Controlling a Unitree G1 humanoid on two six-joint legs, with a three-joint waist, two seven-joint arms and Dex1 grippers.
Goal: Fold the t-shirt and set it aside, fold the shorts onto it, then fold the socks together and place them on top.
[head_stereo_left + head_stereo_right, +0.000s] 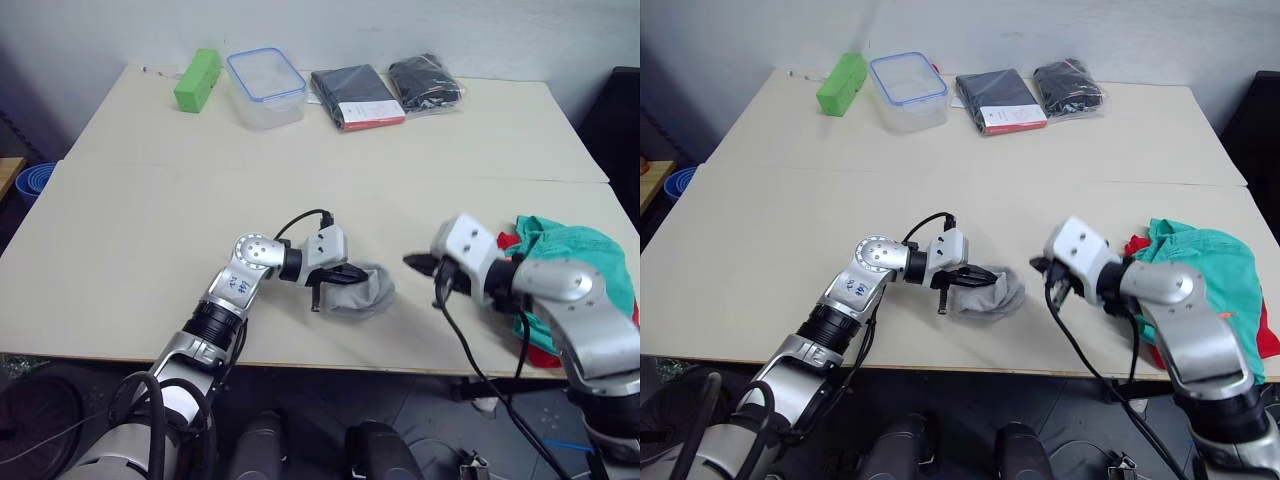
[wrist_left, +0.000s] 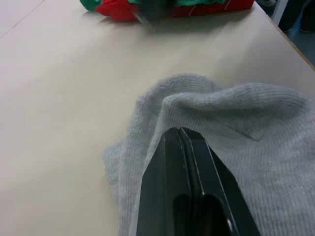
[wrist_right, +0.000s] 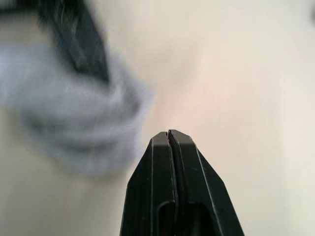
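Note:
The light grey socks (image 1: 366, 289) lie bunched on the table near its front edge. My left gripper (image 1: 347, 272) reaches into them from the left, shut on a fold of the socks (image 2: 231, 123) that rises around its tips. Just right of the socks, my right gripper (image 1: 419, 263) hovers shut over bare table with nothing in it; its wrist view has the socks (image 3: 74, 123) beside its tips. At the table's right end, the teal shorts (image 1: 585, 252) sit piled on the red t-shirt (image 1: 541, 351), behind my right arm.
Along the far edge stand a green block (image 1: 197, 78), a clear container with a blue rim (image 1: 265, 88) and two black packs of clothes (image 1: 357, 97) (image 1: 425, 80). The table's front edge (image 1: 330, 367) runs close below the socks.

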